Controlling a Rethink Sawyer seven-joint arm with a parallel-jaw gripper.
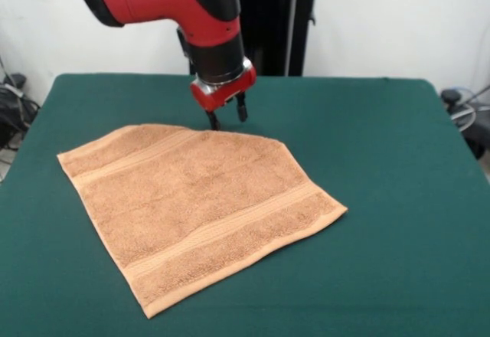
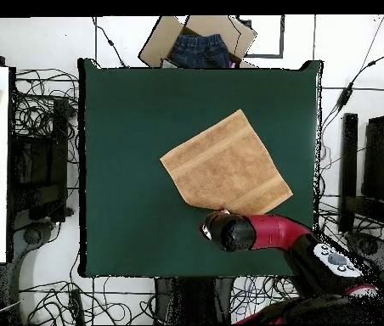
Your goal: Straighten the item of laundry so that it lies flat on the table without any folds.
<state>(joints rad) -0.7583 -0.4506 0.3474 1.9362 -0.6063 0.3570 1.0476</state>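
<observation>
One far corner of the towel (image 1: 200,203) looks folded under, mid-table (image 1: 398,161). Just above it, the gripper (image 1: 227,118) hangs with fingers fully parted, empty. A shallow pinch could drag the whole cloth instead of unfolding it.

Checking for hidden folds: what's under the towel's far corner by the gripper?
Cannot see beneath. The towel looks cut off there, suggesting a tucked-under corner, below the open gripper; elsewhere it lies on the table.

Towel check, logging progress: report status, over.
Pincer open, at towel's far edge, holding nothing. Towel spread on table, far corner apparently folded. Nothing in the way.
</observation>
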